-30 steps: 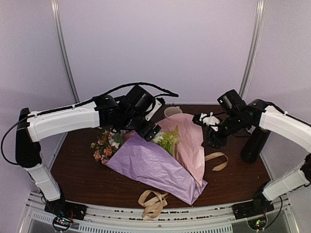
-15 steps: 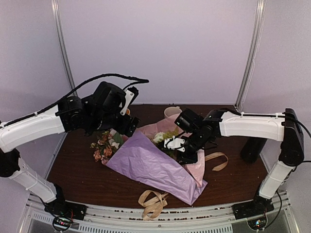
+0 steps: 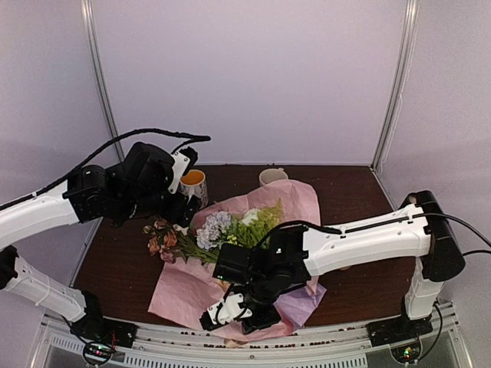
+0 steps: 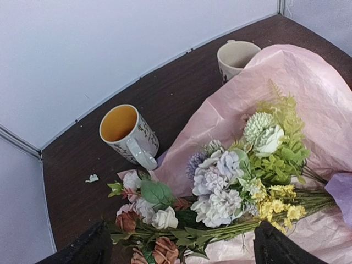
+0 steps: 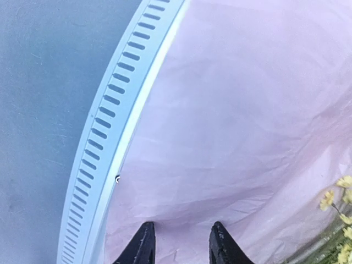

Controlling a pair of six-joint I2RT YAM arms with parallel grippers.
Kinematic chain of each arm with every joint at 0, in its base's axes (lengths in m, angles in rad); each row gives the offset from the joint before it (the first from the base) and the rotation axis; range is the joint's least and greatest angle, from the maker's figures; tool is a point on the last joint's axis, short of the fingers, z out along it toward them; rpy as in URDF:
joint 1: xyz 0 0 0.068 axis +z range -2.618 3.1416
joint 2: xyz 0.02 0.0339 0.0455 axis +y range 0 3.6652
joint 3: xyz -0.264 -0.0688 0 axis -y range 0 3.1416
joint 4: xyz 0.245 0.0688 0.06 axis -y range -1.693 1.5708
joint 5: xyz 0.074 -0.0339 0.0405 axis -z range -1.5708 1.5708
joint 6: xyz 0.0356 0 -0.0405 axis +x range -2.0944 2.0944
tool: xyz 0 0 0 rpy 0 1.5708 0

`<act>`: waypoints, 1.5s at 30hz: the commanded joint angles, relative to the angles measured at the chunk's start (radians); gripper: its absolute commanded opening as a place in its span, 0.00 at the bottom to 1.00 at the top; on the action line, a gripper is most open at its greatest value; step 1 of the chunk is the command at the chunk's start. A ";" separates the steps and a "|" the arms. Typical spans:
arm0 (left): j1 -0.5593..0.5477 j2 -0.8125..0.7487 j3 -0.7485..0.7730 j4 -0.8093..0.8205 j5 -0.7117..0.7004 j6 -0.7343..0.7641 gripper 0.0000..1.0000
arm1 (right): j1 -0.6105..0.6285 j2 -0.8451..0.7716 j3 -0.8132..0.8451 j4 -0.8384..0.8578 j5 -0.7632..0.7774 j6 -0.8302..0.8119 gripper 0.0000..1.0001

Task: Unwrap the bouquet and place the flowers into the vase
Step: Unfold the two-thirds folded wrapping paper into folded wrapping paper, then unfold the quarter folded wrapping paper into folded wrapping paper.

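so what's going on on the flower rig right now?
Mid-unwrap. The flowers lie bare on the spread pink paper, with a bit of lilac paper showing by the stem ends. The right gripper is low at the near edge of the table over the pink paper, fingers part way apart; can't tell if it's pinching the sheet. The left gripper hangs open above the flower heads, touching nothing. Behind stand the orange-lined mug and the cream mug.
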 commanded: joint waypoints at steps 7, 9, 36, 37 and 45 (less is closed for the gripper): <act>-0.033 -0.126 -0.225 0.015 0.181 -0.098 0.84 | 0.039 0.088 0.033 -0.059 0.008 -0.020 0.35; -0.052 -0.131 -0.254 0.018 0.211 -0.103 0.82 | 0.026 -0.032 -0.050 -0.040 0.038 -0.047 0.37; -0.177 0.176 -0.349 0.164 0.387 -0.120 0.64 | -0.609 -0.343 -0.583 0.124 0.152 -0.072 0.36; -0.177 0.183 -0.344 0.163 0.385 -0.115 0.64 | -0.610 -0.332 -0.595 0.129 0.158 -0.076 0.36; -0.178 0.184 -0.337 0.167 0.377 -0.084 0.67 | -0.631 -0.422 -0.567 0.030 0.107 -0.117 0.39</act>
